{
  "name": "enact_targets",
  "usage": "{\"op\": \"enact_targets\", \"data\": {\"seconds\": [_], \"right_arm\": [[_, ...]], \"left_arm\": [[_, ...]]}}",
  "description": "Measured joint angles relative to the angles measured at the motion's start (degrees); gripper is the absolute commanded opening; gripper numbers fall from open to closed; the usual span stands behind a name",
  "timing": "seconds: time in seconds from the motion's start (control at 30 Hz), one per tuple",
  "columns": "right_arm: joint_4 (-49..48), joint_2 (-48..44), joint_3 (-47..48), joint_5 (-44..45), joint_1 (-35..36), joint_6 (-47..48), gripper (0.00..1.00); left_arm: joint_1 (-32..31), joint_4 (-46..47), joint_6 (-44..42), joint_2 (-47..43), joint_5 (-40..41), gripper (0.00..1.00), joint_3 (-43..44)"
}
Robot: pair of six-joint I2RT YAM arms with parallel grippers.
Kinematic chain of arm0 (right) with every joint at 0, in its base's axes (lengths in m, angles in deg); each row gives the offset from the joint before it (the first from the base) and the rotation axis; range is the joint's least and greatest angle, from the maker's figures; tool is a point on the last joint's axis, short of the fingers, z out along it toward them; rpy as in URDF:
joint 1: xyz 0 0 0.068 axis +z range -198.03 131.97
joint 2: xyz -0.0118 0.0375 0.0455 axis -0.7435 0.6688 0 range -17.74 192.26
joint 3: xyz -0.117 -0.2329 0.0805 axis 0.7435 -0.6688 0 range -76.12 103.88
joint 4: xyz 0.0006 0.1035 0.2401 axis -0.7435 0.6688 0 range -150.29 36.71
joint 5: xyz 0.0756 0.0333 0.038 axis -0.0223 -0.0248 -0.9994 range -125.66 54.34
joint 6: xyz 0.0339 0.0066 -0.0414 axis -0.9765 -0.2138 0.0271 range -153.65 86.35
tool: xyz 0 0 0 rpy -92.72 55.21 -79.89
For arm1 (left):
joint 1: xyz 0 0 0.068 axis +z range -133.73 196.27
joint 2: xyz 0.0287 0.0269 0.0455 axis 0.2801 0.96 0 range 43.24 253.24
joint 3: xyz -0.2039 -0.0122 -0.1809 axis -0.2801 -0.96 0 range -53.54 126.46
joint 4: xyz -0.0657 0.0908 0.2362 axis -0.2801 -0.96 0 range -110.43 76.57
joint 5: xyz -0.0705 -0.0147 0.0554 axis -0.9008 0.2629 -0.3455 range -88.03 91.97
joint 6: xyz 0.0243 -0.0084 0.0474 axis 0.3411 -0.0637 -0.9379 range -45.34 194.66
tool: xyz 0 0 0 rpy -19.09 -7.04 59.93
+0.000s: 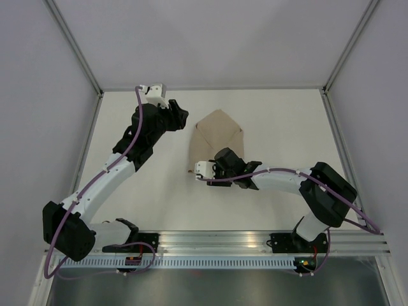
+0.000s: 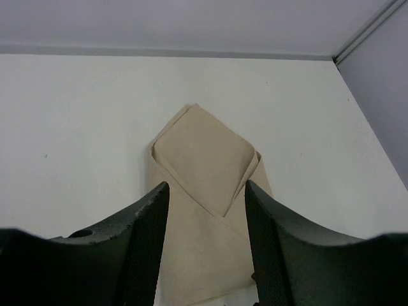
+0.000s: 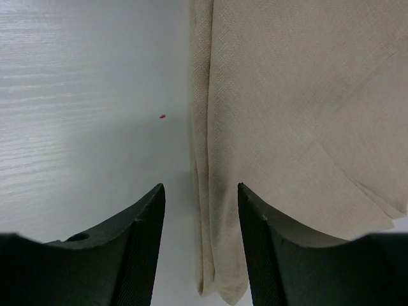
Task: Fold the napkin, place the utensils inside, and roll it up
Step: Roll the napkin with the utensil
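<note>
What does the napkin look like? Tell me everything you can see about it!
The napkin is plain tan cloth, matte, with no pattern. It is folded: flaps overlap so its far end makes a point, and layers stack along its near edge. It lies flat on the white table. The open right gripper hangs over that edge.

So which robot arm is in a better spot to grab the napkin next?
Probably the right. The open right gripper sits close over the napkin, with the folded edge running between its fingers. The left gripper, also open, is off to the side of the cloth and not touching it.
</note>
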Motion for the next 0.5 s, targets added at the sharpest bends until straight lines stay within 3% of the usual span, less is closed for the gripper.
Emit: {"op": "enact_targets", "data": {"seconds": [0.5], "right_arm": [[-6.27,3.91,-1.42,2.67,-0.11,2.58,0.52]], "left_arm": [[0.02,0.0,-1.49,0.81,-0.44,0.56,0.0]]}}
